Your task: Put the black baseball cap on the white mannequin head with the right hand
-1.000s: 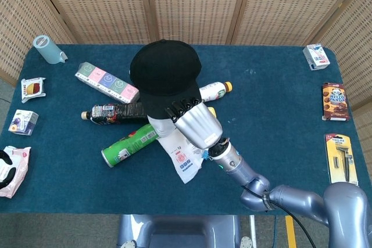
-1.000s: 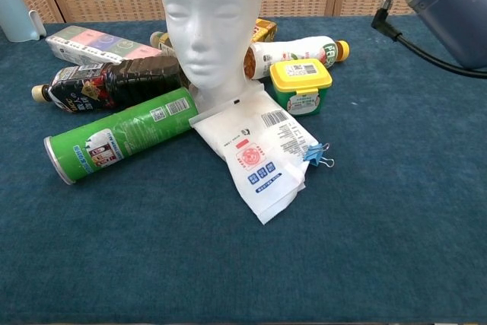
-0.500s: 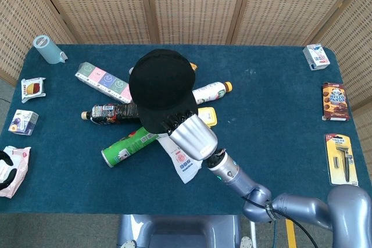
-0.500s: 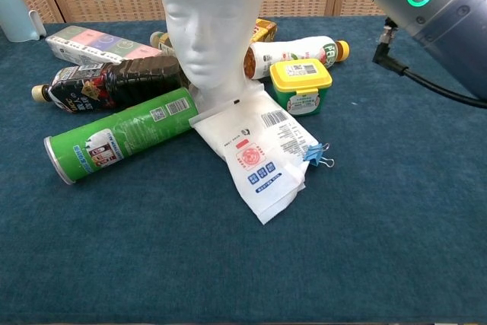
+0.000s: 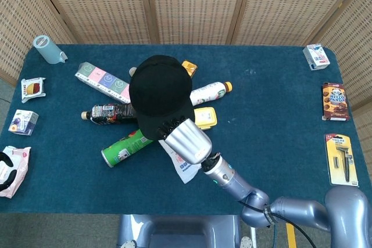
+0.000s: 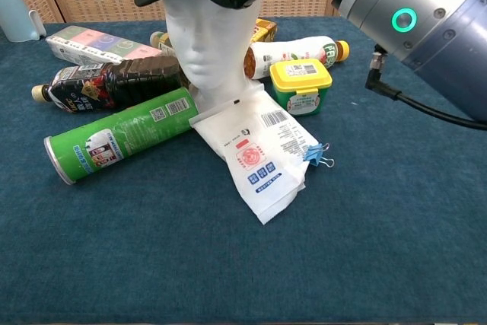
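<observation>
- Blue cloth table [image 5: 273, 108], wicker screens behind.
- Head view: black baseball cap [image 5: 159, 93] hides the mannequin; right hand [image 5: 180, 133] grips its brim edge.
- Chest view: cap sits over white mannequin head [image 6: 205, 36], brow covered.
- Crowding its base: green can [image 6: 118, 142], dark bottle [image 6: 106, 81], yellow-lidded tub [image 6: 302, 85], white pouch [image 6: 259, 154].
- Labels unreadable.

Before me stands a table [image 5: 279, 143] covered in deep blue cloth. Behind it run woven wicker panels [image 5: 192, 4] in wooden frames (evenly lit), with grey floor [image 5: 58, 230] below.
</observation>
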Controlling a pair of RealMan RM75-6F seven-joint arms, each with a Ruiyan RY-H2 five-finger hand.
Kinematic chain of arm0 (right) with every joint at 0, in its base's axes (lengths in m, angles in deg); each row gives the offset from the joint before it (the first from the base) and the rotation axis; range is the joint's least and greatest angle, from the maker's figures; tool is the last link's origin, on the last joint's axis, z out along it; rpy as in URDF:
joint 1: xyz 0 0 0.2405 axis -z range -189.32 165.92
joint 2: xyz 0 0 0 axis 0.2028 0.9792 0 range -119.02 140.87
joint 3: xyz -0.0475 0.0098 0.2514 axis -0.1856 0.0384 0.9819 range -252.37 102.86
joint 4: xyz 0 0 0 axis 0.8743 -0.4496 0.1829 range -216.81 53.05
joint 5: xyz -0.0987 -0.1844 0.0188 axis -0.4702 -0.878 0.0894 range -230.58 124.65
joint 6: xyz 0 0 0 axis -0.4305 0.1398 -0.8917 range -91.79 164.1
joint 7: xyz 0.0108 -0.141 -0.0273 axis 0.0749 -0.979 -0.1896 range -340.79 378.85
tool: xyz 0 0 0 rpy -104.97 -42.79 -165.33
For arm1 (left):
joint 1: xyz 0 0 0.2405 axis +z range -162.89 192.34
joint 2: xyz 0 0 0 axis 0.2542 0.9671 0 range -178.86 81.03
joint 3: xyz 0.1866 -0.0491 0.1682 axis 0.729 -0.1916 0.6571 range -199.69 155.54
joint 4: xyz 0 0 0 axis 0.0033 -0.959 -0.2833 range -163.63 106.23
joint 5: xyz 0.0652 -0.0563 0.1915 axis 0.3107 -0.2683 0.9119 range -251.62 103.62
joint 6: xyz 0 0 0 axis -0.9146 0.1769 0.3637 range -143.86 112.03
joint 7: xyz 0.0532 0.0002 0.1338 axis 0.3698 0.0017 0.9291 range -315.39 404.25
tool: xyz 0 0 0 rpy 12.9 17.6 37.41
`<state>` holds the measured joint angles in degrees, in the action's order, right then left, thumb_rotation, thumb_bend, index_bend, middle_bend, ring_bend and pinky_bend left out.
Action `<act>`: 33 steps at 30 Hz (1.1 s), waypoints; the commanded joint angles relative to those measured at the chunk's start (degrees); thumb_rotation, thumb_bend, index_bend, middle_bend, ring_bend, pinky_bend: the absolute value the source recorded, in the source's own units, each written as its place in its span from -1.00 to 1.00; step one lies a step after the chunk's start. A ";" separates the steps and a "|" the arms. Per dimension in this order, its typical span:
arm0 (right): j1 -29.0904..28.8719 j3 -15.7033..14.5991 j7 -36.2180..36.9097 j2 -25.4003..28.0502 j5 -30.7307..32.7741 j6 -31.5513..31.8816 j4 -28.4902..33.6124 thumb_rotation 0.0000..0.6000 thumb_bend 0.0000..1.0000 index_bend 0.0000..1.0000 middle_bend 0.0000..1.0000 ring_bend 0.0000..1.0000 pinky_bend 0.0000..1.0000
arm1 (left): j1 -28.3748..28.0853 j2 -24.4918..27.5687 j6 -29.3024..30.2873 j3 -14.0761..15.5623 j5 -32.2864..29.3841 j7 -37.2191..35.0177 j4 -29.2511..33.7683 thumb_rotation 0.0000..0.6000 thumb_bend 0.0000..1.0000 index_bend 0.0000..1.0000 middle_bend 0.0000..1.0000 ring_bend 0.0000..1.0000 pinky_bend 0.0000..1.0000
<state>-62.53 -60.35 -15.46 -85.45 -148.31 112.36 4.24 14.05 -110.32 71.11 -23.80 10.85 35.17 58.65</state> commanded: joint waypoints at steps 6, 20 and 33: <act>0.23 -0.48 0.22 0.00 0.14 -1.26 0.62 1.00 -0.21 0.36 0.42 0.59 0.87 | 0.25 0.14 0.17 0.04 -0.11 -0.17 -0.06 1.00 -0.35 0.06 -0.11 -0.29 -0.29; 1.08 -0.85 1.89 2.32 1.83 -3.92 2.95 1.00 -0.28 0.11 0.21 0.40 0.71 | 0.20 0.25 0.30 -0.11 0.08 -0.03 0.09 1.00 -0.36 0.06 -0.11 -0.29 -0.29; 1.93 -1.09 4.93 3.94 -0.15 -2.45 3.07 1.00 -0.32 -0.30 0.01 0.29 0.60 | -0.18 0.52 -0.02 -0.20 0.28 0.89 1.01 1.00 -0.36 0.06 -0.11 -0.29 -0.29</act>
<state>-60.64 -61.39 -10.57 -81.56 -148.42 109.88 7.33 13.88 -109.81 71.10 -24.00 11.14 36.06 59.66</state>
